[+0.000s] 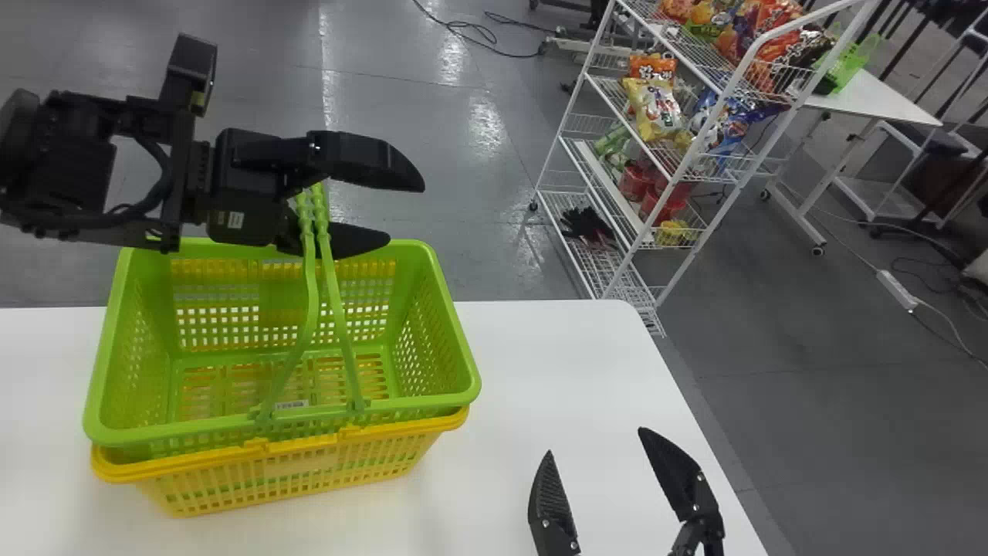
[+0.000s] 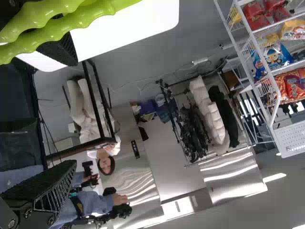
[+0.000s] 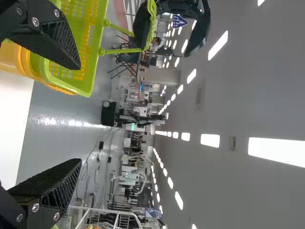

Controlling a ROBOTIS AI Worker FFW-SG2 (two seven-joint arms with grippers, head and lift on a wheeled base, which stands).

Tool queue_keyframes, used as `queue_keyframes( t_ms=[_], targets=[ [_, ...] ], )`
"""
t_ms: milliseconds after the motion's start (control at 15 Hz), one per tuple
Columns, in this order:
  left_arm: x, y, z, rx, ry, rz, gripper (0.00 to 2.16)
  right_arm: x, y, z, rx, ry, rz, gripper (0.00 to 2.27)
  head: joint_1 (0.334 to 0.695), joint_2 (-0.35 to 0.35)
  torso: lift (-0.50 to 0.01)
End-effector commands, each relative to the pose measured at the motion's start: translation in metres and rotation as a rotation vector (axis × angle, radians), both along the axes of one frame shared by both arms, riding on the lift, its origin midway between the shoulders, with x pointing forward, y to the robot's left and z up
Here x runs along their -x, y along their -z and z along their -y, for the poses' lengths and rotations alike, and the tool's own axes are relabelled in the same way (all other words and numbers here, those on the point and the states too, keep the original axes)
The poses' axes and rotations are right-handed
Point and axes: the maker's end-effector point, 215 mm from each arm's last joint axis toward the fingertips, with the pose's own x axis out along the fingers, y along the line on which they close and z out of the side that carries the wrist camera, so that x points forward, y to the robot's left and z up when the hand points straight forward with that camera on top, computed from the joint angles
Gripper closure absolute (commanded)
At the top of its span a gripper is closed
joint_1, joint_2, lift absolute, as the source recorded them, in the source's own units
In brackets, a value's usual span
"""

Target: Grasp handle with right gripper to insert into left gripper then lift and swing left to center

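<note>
Green basket (image 1: 466, 378) sits nested in the yellow basket (image 1: 309, 467), below the left tool (image 1: 406, 213). Its paired handles (image 1: 312, 297) stand up, their wavy grips between the left tool's two fingers, well back from the tips and close by the lower finger (image 1: 359, 241); whether they touch it, I can't tell. That tool is spread wide. The right tool (image 1: 596, 441) is wide too, holding nothing, well apart from the grips. Both baskets rest on the white surface (image 1: 540, 363).

The reaching looks nearly done; closing the left tool seems next. Check that both grips lie side by side inside it, then squeeze evenly, since one handle slipping out would let the basket tip. Keep the right tool clear. Lift straight up at first, slowly, watching that the yellow basket doesn't ride up with the green one. Only when the two are free of each other should the swing toward center begin, gently, as the load will likely sway.
</note>
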Motion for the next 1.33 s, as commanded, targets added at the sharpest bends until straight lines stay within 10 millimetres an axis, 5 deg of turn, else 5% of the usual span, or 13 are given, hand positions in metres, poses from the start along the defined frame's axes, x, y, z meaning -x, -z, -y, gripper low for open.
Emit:
queue_keyframes(
  t_ms=[0,600,1267],
  targets=[
    [-0.005,-0.015,0.001,0.010,0.005,0.010,0.08,0.006,0.002,0.008,-0.002,0.014,0.017,0.13,0.695,-0.350,-0.093],
    [-0.033,-0.117,-0.006,0.134,0.015,0.031,0.08,0.016,0.008,0.012,-0.016,0.023,0.033,0.11,0.695,-0.350,-0.093],
    [-0.059,-0.210,-0.037,0.170,-0.014,0.047,0.07,0.018,0.008,0.002,-0.035,0.012,0.041,0.10,0.605,-0.325,-0.093]
  ],
)
